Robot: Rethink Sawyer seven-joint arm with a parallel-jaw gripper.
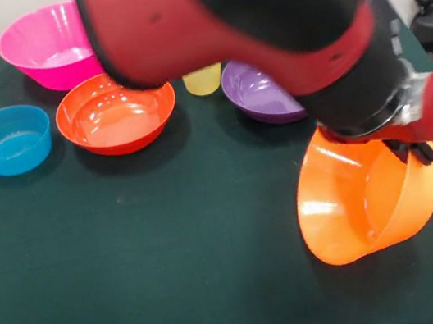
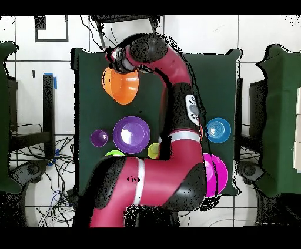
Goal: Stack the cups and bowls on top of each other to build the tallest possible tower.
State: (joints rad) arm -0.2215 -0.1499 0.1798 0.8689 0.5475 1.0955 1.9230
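A dark green cloth-covered table [image 1: 172, 244] carries, from the left, a small light blue plastic bowl [image 1: 9, 140], a large pink bowl [image 1: 48, 47], an orange-red bowl [image 1: 115, 112], a yellow cup [image 1: 203, 80] and a purple bowl [image 1: 259, 92]. At right, the gripper [image 1: 414, 150] clamps the tilted yellow-orange bowl [image 1: 364, 199] by its rim. Only overhead show a small purple cup [image 2: 99, 138], a green bowl [image 2: 113, 154] and the tiled floor [image 2: 264, 35].

Bright, even indoor light with soft shadows.
The red and black robot arm [image 1: 245, 32] looms blurred; white glare streaks the glossy translucent orange-red bowl [image 1: 116, 112].

Yellow cup [image 1: 203, 80] mostly behind arm [image 1: 242, 16]
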